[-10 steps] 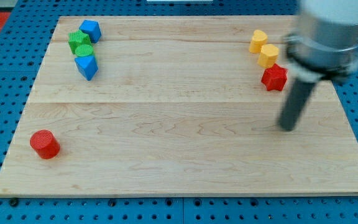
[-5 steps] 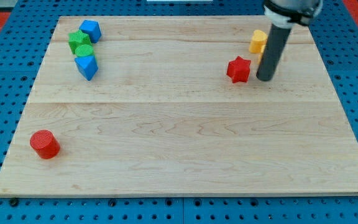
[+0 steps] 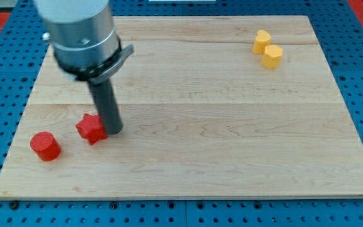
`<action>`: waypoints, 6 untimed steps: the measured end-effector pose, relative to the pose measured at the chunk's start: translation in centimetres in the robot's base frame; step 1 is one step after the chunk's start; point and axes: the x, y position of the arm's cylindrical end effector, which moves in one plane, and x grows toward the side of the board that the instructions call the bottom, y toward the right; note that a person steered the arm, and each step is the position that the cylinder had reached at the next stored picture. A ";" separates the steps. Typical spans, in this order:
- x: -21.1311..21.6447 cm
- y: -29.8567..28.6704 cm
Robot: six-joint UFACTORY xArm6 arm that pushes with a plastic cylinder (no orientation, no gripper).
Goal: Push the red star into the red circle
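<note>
The red star (image 3: 91, 128) lies on the wooden board at the lower left. The red circle (image 3: 45, 145) stands a short way to the star's lower left, with a small gap between them. My tip (image 3: 112, 131) rests on the board right against the star's right side. The arm's grey body (image 3: 80, 34) fills the upper left of the view.
Two yellow blocks (image 3: 267, 49) sit close together at the board's upper right. The arm's body hides the board's upper left corner. The board's edge (image 3: 181, 194) runs along the view's bottom, with blue pegboard around it.
My tip has swept from the upper right to the lower left, carrying the red star across the board to near the red circle. The arm now hides the green and blue blocks.
</note>
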 end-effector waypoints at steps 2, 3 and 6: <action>-2.3 0.6; -4.4 10.8; -4.9 24.5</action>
